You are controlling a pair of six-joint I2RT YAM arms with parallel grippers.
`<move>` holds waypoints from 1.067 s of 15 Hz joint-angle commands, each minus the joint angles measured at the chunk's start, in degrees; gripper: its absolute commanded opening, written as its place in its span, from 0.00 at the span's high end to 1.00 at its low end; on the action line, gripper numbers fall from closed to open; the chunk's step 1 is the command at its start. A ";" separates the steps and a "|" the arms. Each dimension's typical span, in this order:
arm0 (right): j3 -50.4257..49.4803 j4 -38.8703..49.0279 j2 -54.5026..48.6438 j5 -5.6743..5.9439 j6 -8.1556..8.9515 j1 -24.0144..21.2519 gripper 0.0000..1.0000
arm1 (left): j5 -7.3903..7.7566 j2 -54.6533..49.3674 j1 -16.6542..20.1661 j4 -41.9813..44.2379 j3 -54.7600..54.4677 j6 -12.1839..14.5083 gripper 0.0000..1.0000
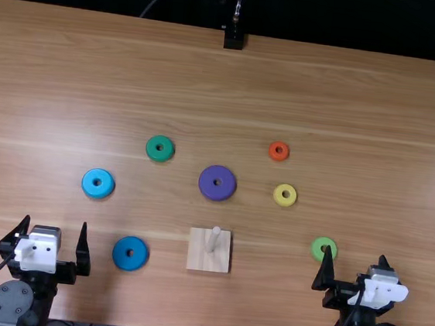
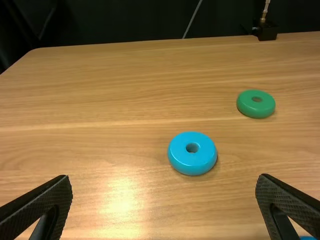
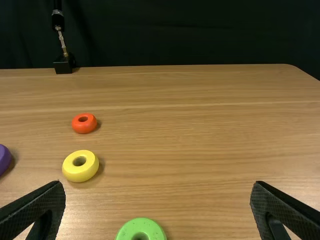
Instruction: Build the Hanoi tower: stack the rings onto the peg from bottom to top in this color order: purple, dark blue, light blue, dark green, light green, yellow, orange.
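At the lower left of the top view, the left gripper (image 1: 56,221) has its jaws spread wide, with nothing between them. Just beyond it, toward the middle, the light blue ring (image 1: 96,191) lies flat at centre left, the dark blue ring (image 1: 129,263) sits lower down, and the dark green ring (image 1: 159,157) is higher up.

Around the middle is the square wooden base (image 1: 198,256) with its upright peg (image 1: 212,240), bare of rings. Above it in the frame lies the purple ring (image 1: 216,193).

Right of centre come the orange ring (image 1: 278,158), higher, and the yellow ring (image 1: 278,195) below it. The light green ring (image 1: 317,249) rests at the lower right, close to the right gripper (image 1: 356,254), whose jaws are also wide apart and empty.

The count is seven rings, one of each colour, one peg on one base, and two grippers. None of the stack is built; all seven rings remain to be placed, and purple should go on first.
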 commanded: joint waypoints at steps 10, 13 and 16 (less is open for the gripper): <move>-3.63 -3.46 -0.73 1.76 0.29 0.46 0.00 | 0.91 23.59 -2.22 -3.13 23.77 0.08 0.00; -3.63 -3.46 -0.73 1.65 0.29 0.46 0.00 | 0.80 35.19 -3.80 -3.34 36.25 -6.45 0.00; -3.63 -3.46 -0.73 1.76 0.29 0.46 0.00 | 0.80 48.90 -9.60 -2.92 46.01 -24.17 0.00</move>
